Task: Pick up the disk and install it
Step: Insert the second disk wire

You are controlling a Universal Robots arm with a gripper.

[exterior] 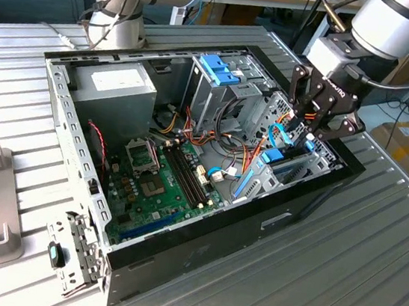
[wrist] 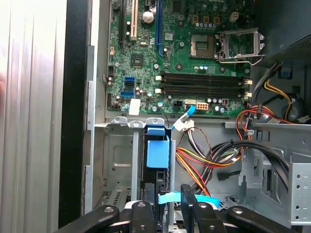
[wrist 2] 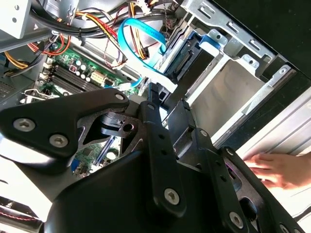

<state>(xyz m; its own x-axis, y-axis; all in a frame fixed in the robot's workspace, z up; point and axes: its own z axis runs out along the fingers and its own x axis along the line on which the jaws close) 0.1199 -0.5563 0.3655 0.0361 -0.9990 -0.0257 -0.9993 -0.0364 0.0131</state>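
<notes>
Installation step, we judge, well along: disk (wrist: 158, 154) standing on edge in the metal bay (wrist: 116, 160) at one end of the open computer case (exterior: 199, 254), just beside the circuit board (wrist: 194, 58). Pincer (exterior: 316, 136) directly over the disk's upper edge; we cannot tell whether it clamps or sits slack. Seating the disk fully, in our judgement, calls for a straight, gentle press kept clear of the blue flat cable (wrist: 187, 198).

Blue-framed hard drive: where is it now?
In the first wrist view, the blue-framed grey-black hard drive stands on edge in the grey metal bay, between the green motherboard and the black hand.
</notes>
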